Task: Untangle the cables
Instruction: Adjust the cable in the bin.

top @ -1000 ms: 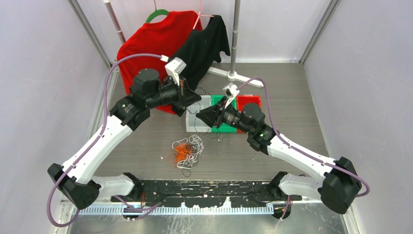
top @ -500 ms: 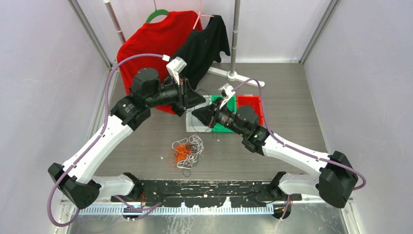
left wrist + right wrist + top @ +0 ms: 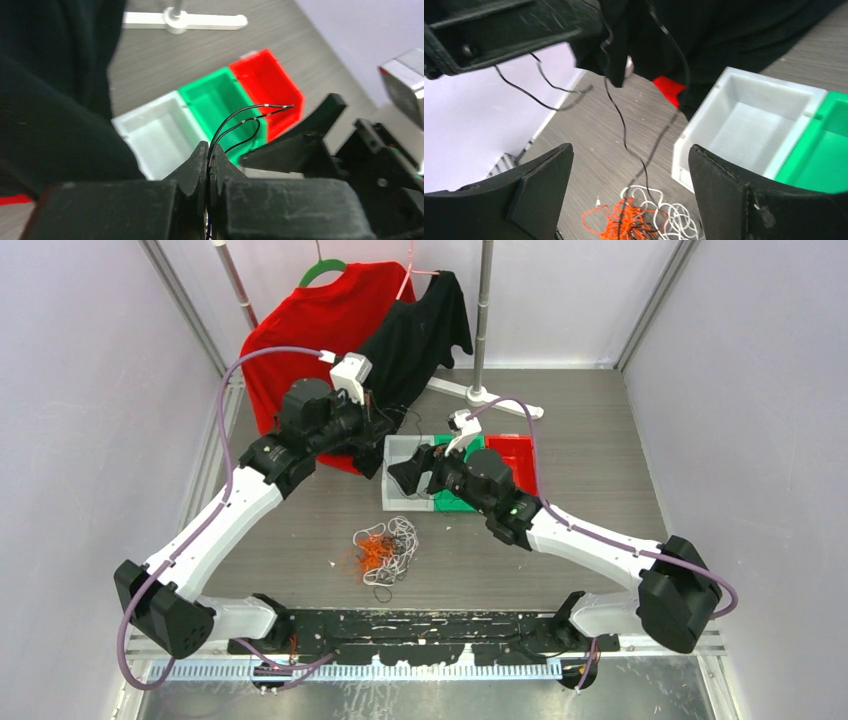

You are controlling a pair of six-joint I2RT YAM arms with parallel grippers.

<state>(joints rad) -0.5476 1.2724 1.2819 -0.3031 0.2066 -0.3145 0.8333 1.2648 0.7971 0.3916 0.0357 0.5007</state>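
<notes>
A tangle of orange, white and black cables [image 3: 385, 548] lies on the table in front of the bins. My left gripper [image 3: 388, 427] is raised near the hanging black shirt. In its wrist view the left gripper [image 3: 209, 149] is shut on thin black cables [image 3: 266, 105] that loop out past its tips. Black strands hang from it in a loop over the bins. My right gripper [image 3: 400, 477] hovers beside the white bin, just below the left one. In its own view the right gripper [image 3: 630, 150] stands wide open, with two black strands passing between its fingers untouched.
White bin [image 3: 405, 475], green bin [image 3: 455, 502] and red bin [image 3: 512, 455] stand in a row mid-table. A red shirt [image 3: 320, 325] and a black shirt [image 3: 420, 330] hang on a rack at the back, whose white foot [image 3: 480, 395] rests on the table.
My left gripper has drawn back toward the shirts with the black cables. The right gripper has slid left over the white bin and opened wide.
</notes>
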